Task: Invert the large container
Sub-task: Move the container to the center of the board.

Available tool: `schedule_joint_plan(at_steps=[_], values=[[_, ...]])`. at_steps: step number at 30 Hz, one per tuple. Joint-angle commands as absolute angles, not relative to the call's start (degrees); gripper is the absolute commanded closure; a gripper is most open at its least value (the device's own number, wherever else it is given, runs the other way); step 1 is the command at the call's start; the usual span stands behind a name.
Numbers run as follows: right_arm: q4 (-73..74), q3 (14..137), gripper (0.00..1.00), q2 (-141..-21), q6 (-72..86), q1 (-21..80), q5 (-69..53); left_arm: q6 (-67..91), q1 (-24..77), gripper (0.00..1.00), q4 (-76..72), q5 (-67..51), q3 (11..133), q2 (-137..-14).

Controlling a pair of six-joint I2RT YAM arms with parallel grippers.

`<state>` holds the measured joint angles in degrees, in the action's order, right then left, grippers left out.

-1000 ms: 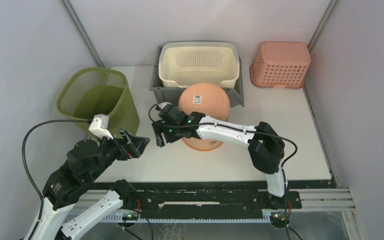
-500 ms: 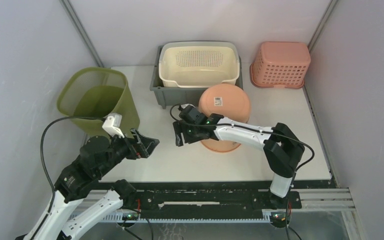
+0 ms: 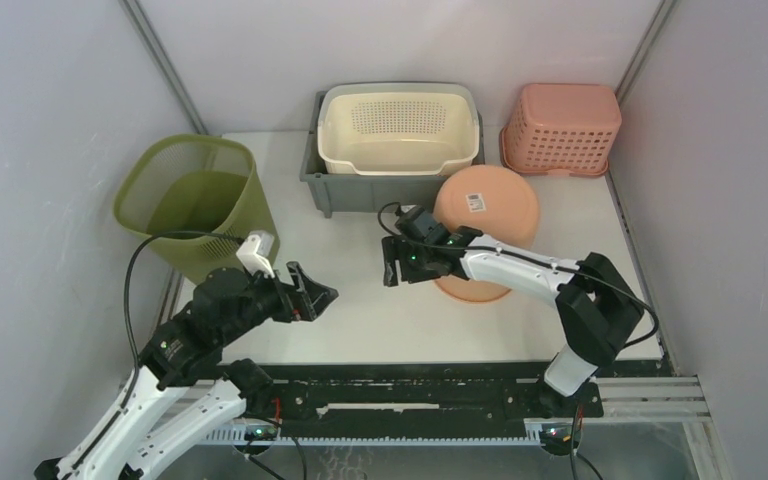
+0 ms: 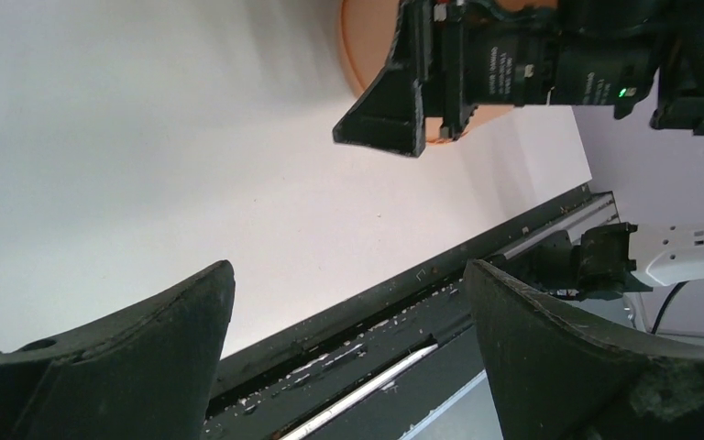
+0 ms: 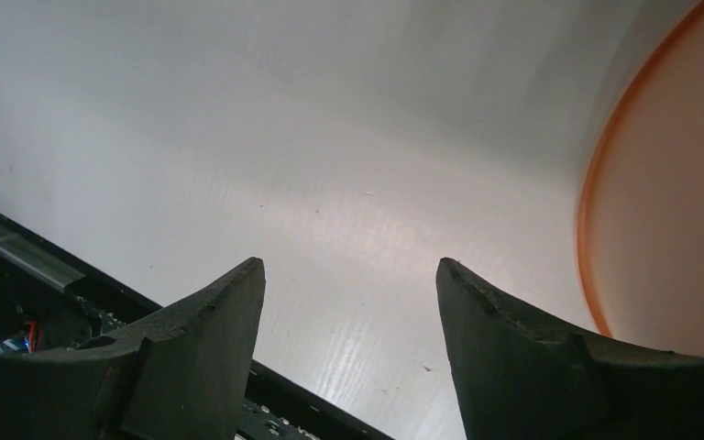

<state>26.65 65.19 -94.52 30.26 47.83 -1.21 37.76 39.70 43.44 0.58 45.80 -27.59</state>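
The large orange round container lies on the white table right of centre, base up with a white label on top. Its rim shows in the right wrist view and the left wrist view. My right gripper is open and empty just left of the container, pushing it right. It shows empty over bare table in its own view. My left gripper is open and empty at the table's front left, pointing toward the right gripper. In its own view nothing sits between the fingers.
A green mesh bin stands at the left edge. A grey crate holding a cream perforated basket stands at the back centre. A pink basket lies upside down at the back right. A black rail runs along the table's front edge.
The orange container has shifted right and now lies flat with its base up. My right gripper moved right alongside it. My left gripper moved right and forward.
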Motion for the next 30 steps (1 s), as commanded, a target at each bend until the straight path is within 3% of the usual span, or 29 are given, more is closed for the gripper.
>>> schedule_joint_plan(at_steps=[1, 30], values=[[25.24, 63.61, 0.23, -89.91, 29.76, 44.46, -1.49, 40.11, 39.82, 0.0, 38.42, -0.61, 43.06, -27.32], [27.38, 56.47, 0.23, -83.54, 26.27, 27.47, -7.04, 39.7, 39.82, 0.0, 25.08, -5.18, 38.14, -38.19]])
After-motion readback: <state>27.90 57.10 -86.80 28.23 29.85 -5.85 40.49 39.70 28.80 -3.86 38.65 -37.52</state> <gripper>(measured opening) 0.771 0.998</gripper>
